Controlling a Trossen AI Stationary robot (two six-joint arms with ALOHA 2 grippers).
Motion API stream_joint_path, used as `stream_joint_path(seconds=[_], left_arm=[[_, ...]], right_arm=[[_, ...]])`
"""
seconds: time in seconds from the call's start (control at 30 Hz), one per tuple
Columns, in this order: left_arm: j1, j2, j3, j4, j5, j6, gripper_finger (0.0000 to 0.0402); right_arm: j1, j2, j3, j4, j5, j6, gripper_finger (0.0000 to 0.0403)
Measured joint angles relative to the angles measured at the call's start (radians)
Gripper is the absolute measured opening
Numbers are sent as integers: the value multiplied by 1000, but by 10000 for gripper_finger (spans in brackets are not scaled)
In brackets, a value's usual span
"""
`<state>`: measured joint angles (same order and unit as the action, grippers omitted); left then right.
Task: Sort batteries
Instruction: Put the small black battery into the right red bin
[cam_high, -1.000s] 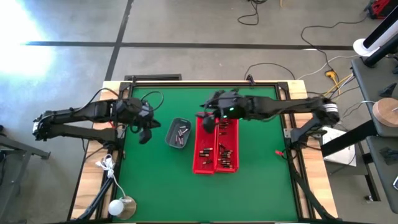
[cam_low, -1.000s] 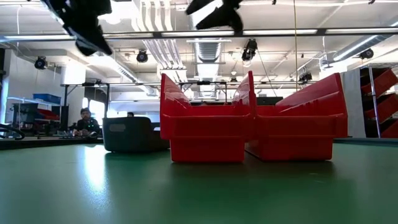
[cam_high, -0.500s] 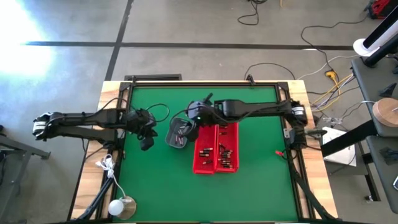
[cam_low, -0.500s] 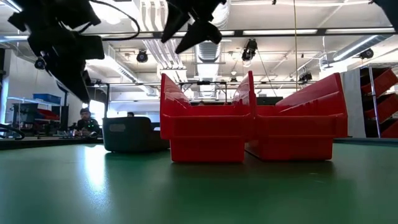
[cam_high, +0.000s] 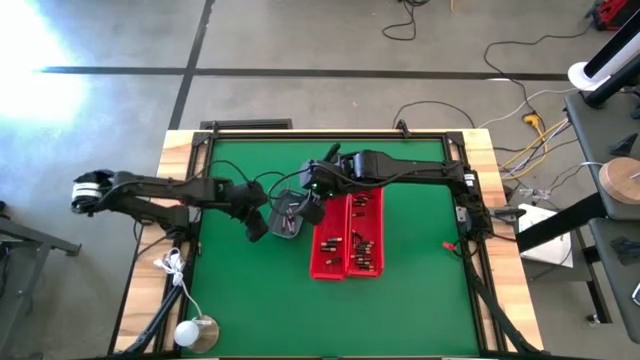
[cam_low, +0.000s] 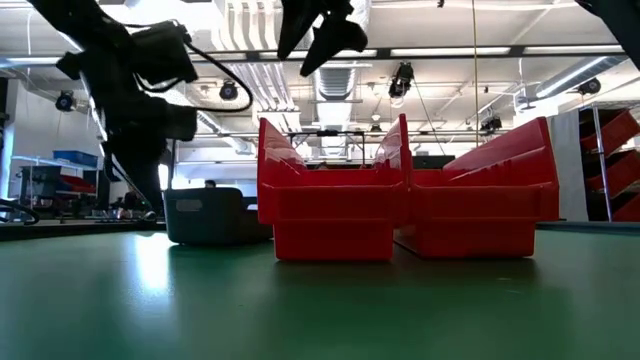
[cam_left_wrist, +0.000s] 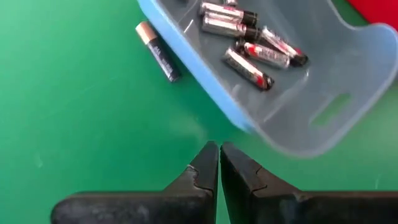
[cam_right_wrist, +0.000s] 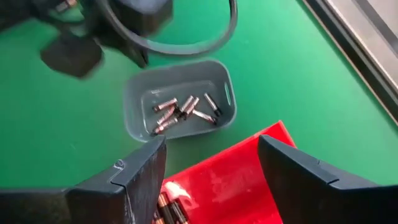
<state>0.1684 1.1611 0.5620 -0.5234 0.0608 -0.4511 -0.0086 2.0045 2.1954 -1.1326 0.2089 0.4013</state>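
A small grey tray (cam_high: 287, 214) holds several batteries (cam_left_wrist: 250, 45) (cam_right_wrist: 181, 109). One more battery (cam_left_wrist: 158, 51) lies loose on the green table beside the tray's wall. Two long red bins (cam_high: 318, 268) (cam_low: 335, 215) stand side by side to the right of the tray, with several batteries (cam_high: 357, 245) inside. My left gripper (cam_left_wrist: 219, 157) (cam_high: 257, 227) is shut and low over the table, just off the tray's near-left corner. My right gripper (cam_right_wrist: 211, 148) (cam_high: 314, 190) is open and hangs above the spot where the tray meets the left bin's far end.
The tray (cam_low: 205, 215) and the bins sit in the middle of the table. Bare green felt (cam_high: 300, 310) stretches along the near side and on the right (cam_high: 420, 240). A white cable and a round object (cam_high: 196, 332) lie at the near-left corner of the wooden frame.
My left gripper has moved down, ending beside the tray. My right gripper has swung from above the red bins toward the table's left, to the tray's far-right side. The tray and bins have stayed put.
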Motion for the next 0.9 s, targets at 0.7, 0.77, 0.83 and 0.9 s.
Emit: stream_joint_path(seconds=[0.7,0.77,0.83,0.9], left_arm=[[24,102,16,223,-62,-122,20],[26,102,10,220,-144,-159,37],[28,104,6,220,-247,-214,56],[32,105,5,213,-297,-244,75]], right_arm=[[24,-10,142,-98,8,139,252],[32,-9,141,-111,18,138,254],[35,-9,139,-114,22,138,256],[35,-9,136,-114,24,139,256]])
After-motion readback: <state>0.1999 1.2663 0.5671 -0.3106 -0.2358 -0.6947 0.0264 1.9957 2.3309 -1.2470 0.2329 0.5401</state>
